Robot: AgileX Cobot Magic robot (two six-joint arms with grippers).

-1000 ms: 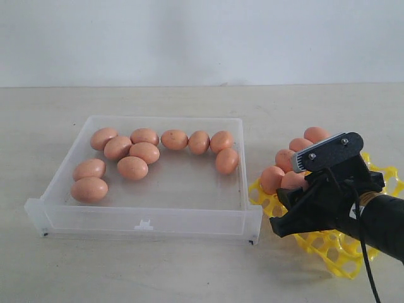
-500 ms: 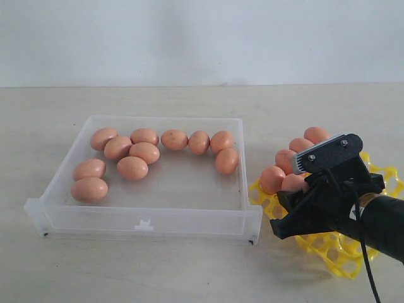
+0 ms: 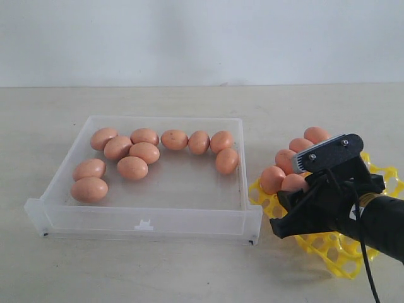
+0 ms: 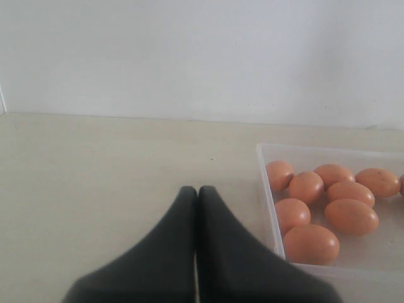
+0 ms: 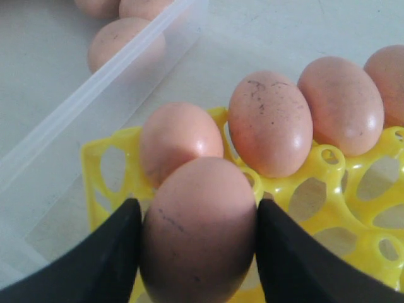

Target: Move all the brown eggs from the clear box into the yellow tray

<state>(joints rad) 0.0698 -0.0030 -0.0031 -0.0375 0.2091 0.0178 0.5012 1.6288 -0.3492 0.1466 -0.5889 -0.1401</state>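
The right gripper [image 5: 197,249] grips one egg [image 5: 199,221], a pad on each flank at its widest part. The egg's long axis runs along the fingers, so it points the way the gripper points: slanting down towards the box [image 3: 145,218].

The tray [image 3: 341,259] lies just beside the box's right wall. The held egg sits over the tray corner nearest the box, close against the first egg of the seated row [image 5: 181,142]. Three more eggs follow that one in a line leading away from the box. The cup meant for the held egg lies straight under it. I judge that the coming move is a short drop along the egg's own axis and then letting go, though it may already be resting in the cup, as the pads hide its lower end.

The other eggs [image 3: 144,152] lie on their sides in the box, mostly along its far wall and left side.

The left gripper [image 4: 197,196] is closed and empty, outside the box's left wall. The right arm is far nearer the tray.
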